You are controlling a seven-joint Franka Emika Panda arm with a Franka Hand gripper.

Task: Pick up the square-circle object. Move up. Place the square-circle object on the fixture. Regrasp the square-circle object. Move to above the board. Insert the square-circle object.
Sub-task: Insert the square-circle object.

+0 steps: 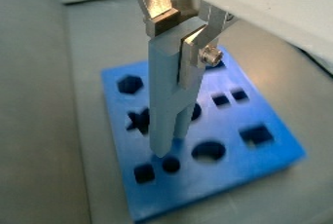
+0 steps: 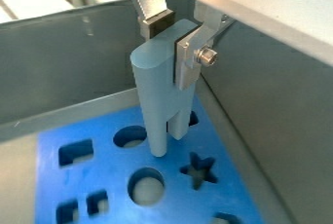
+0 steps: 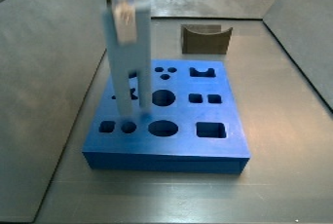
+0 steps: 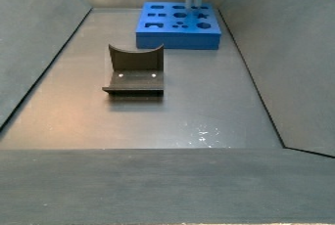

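The gripper (image 1: 180,28) is clamped on the top of the square-circle object (image 1: 166,96), which hangs upright, long axis vertical, its lower tip just over the board (image 1: 267,155), apparently between cut-outs.

The board (image 3: 169,121) lies flat on the table (image 4: 197,102), well apart from the fixture (image 4: 133,72), which stands alone on the table. The gripper (image 1: 182,35) hangs above the board, its fingers (image 2: 196,48) holding the square-circle object (image 2: 163,96) upright, lower end at the board's top face.
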